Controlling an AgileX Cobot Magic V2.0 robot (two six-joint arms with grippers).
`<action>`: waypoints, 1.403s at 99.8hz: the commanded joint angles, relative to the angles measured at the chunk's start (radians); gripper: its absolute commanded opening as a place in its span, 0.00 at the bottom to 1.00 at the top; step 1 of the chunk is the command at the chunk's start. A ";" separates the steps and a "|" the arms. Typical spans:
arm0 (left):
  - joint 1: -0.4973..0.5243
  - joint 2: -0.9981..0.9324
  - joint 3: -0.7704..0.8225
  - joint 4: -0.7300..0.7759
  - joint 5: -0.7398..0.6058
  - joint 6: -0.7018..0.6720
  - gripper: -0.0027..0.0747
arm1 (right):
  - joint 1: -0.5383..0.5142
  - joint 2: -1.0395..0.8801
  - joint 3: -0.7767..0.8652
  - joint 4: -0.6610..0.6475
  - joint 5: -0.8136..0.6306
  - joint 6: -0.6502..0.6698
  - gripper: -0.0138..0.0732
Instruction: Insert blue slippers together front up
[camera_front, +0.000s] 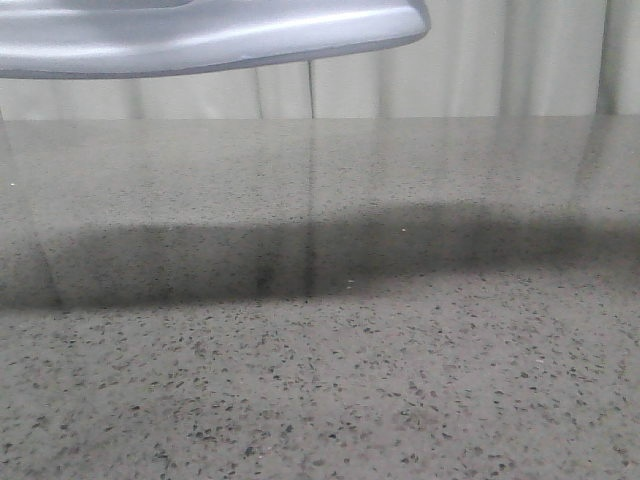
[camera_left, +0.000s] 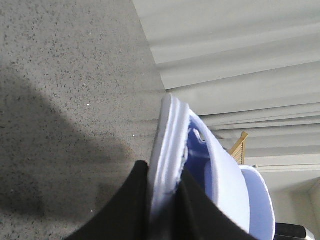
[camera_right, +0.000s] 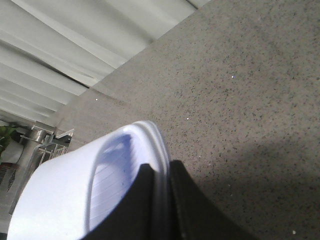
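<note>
1. Left gripper (camera_left: 162, 200): its black fingers (camera_left: 127, 210) pinch the sole edge of one slipper (camera_left: 172, 150), held on edge in the air above the worktop (camera_left: 60, 100); a second pale shape sits against it.
2. Right gripper (camera_right: 161, 200): clamped on a slipper rim (camera_right: 145, 145), also lifted.
3. Risk: thin edge grips may let the foam twist or slip; mating would then jam.

Left hand (camera_left: 162, 210) pinches one blue slipper (camera_left: 220, 185) above the table (camera_left: 65, 75).
</note>
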 joint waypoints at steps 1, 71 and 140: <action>-0.005 0.000 -0.026 -0.080 0.095 0.000 0.06 | 0.003 0.012 -0.035 0.095 0.114 -0.057 0.04; -0.045 0.000 -0.026 -0.171 0.129 0.000 0.06 | 0.004 0.091 -0.035 0.155 0.285 -0.175 0.04; -0.045 0.000 -0.079 -0.194 0.220 -0.005 0.06 | 0.004 0.138 -0.035 0.234 0.408 -0.311 0.04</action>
